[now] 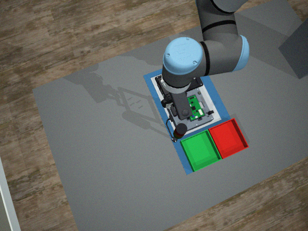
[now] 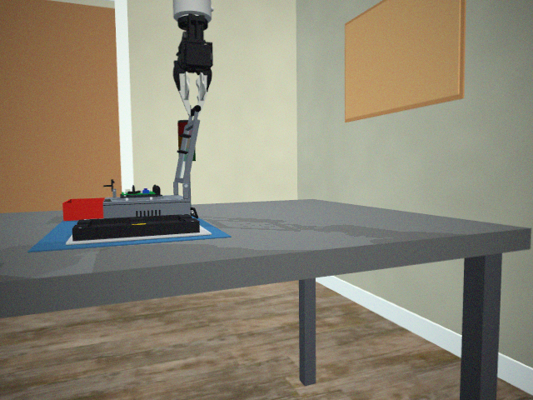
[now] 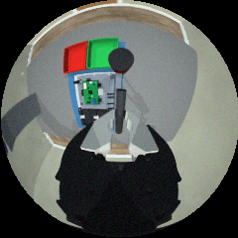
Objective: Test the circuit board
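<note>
While the lid (image 2: 186, 148) stands raised, leaning only a little off vertical, the gripper (image 2: 194, 105) is pinched nearly shut on the dark bar at its free top edge. The fingers (image 2: 186, 92) point straight down, with the bar caught between their tips.

Progress, as judged:
- Circuit board (image 1: 195, 107) is out of the tray (image 2: 135, 227) and lies flat in the tester (image 1: 207, 119), well below the fingers. Component side is up.
- White connector (image 1: 200, 113) sits at the board's end nearer the bins. Whether it faces the lone black post, and whether both pins pass through the holes, is too small to tell.
- Lid not yet closed or latched. Waiting on the light, reopening by the tab and binning all remain.

Around:
- Signal light (image 1: 179, 130) stands on the far side of the lid from the exterior camera, below finger height, close to the lid's hinge side. In the wrist view its dark cap sits just beyond the gripped bar. Its colour reads neither clearly green nor red.
- Green bin (image 1: 200, 149) and red bin (image 1: 227, 137) sit side by side past the tester, low and beyond the fingers.
- Blue mat (image 2: 49, 239) lies under the whole set on the grey table (image 2: 344, 241).

In the way: little over the board itself. The lid's swing down looks unobstructed, though the signal light is near enough to the arc to mind.
</note>
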Controlling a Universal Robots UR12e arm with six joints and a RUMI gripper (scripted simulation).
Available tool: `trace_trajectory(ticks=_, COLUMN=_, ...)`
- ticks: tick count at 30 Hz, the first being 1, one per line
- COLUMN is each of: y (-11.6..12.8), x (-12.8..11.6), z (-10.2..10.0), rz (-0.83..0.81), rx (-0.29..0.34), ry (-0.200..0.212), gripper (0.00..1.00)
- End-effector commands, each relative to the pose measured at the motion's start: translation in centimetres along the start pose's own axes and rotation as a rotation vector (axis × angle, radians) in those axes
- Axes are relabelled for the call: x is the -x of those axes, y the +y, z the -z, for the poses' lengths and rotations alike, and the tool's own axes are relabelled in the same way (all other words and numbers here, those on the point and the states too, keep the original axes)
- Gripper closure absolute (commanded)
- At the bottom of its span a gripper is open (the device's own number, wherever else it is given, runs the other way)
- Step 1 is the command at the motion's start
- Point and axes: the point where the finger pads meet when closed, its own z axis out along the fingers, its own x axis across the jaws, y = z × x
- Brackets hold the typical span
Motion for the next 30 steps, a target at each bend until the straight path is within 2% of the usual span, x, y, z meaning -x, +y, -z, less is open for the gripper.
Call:
trace_trajectory(ticks=1, y=0.0, x=0.5, z=0.2, rz=0.000, rx=0.000, ry=0.001, gripper=1.00)
trace_trajectory(ticks=12, y=0.0, x=2.1, z=0.4, rz=0.000, rx=0.000, ry=0.001, gripper=1.00)
trace_trajectory(ticks=30, y=0.0, x=6.4, z=0.3, rz=0.000, rx=0.000, ry=0.001, gripper=1.00)
